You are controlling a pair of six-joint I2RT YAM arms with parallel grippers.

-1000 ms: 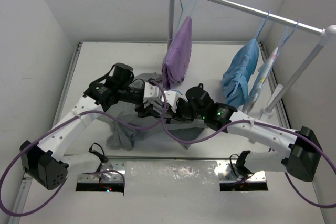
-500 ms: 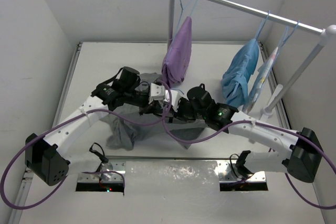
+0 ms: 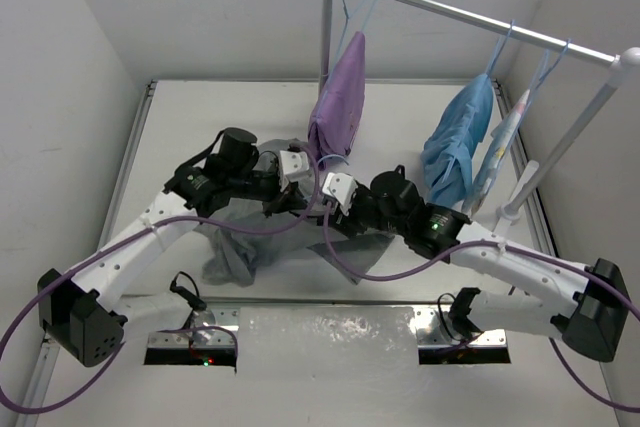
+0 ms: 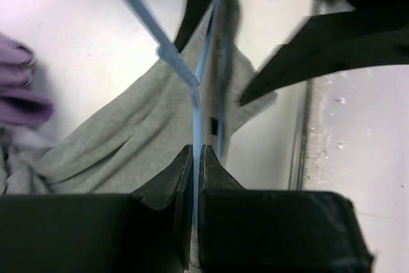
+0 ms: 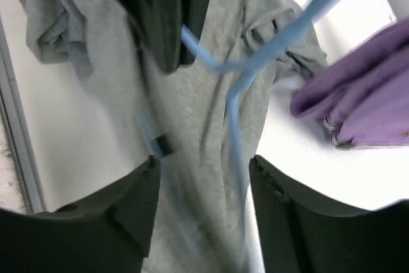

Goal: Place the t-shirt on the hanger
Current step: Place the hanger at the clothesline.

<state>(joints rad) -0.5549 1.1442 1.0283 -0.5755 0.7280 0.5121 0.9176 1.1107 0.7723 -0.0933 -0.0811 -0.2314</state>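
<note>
Seen from above, the grey t-shirt (image 3: 228, 250) lies crumpled on the tabletop (image 3: 200, 117) under both arms, and the left tool (image 3: 283, 202) and the right tool (image 3: 322, 209) meet very near each other over it, so I fear they may knock together. At the left wrist, the jaws are pressed together on the thin wire of the hanger (image 4: 197, 110), which is held over the shirt; such a narrow pinch could let the wire turn or slip. At the right wrist, the tool stands wide apart and holds nothing, and closing carelessly may catch the soft cloth.
</note>
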